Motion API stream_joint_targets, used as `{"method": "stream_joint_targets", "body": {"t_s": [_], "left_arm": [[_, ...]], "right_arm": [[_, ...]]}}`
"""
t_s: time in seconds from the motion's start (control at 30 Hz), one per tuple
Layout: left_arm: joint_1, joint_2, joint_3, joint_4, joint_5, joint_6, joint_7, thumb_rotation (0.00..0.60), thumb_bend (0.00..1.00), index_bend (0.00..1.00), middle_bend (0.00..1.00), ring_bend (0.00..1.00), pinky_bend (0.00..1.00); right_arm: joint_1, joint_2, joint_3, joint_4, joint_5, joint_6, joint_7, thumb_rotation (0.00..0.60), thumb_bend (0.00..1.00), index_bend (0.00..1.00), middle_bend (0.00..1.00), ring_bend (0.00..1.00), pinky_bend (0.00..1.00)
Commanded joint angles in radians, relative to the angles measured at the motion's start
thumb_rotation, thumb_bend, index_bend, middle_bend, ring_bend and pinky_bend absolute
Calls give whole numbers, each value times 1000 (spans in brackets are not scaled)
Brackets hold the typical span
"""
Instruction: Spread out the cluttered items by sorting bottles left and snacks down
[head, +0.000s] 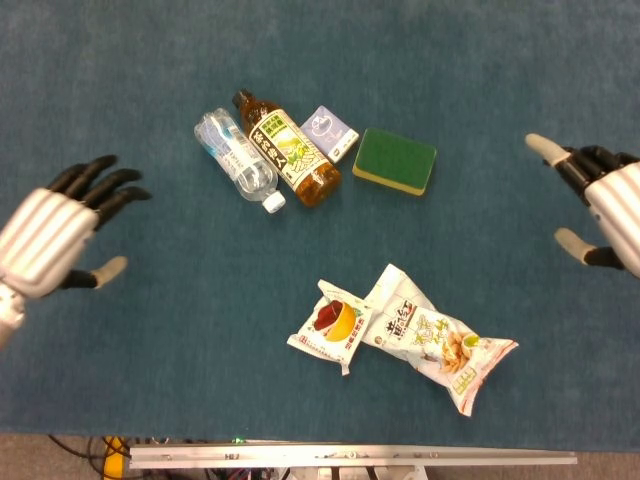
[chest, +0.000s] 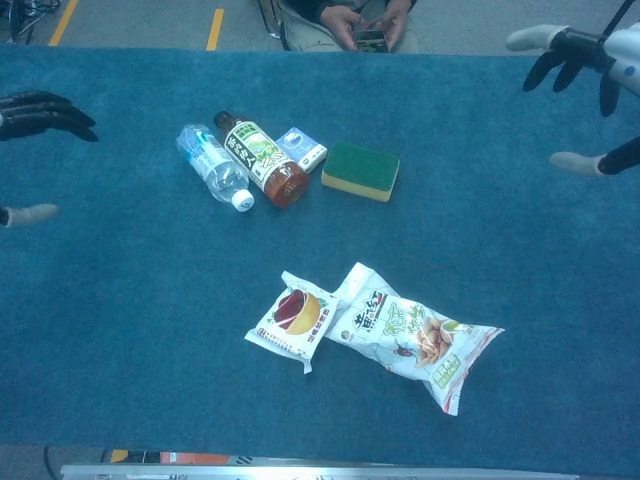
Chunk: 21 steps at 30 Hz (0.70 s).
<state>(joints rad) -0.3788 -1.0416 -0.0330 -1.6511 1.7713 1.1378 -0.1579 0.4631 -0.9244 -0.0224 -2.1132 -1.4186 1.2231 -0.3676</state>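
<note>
The left hand (head: 45, 238) hovers with fingers spread, well left of the bottles (head: 270, 150). The right hand (head: 605, 205), fingers apart and empty, is well up and right of the snack bags (head: 400, 332).

bottle labels (head: 283, 148), snack packets (head: 432, 338) printed (lettering too small to read)

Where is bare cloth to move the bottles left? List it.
Free: the stretch between the left hand and the water bottle; also the band between the bottle row and the snack bags. Crowded: water bottle, tea bottle, small box and sponge lie closely side by side.
</note>
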Motion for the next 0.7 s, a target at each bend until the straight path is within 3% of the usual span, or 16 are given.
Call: {"method": "stream_joint_targets", "body": {"t_s": [0.03, 0.7], "left_arm": [[-62, -44, -13, 30, 1, -60, 28, 600, 257, 202, 157, 63, 161], [-238, -253, -42, 209, -142, -227, 68, 600, 257, 202, 151, 62, 161]], "right_arm": [[-15, 10, -4, 3, -6, 4, 11, 600, 219, 0, 305, 309, 515], [-88, 19, -27, 13, -104, 3, 27, 600, 219, 0, 307, 308, 515]]}}
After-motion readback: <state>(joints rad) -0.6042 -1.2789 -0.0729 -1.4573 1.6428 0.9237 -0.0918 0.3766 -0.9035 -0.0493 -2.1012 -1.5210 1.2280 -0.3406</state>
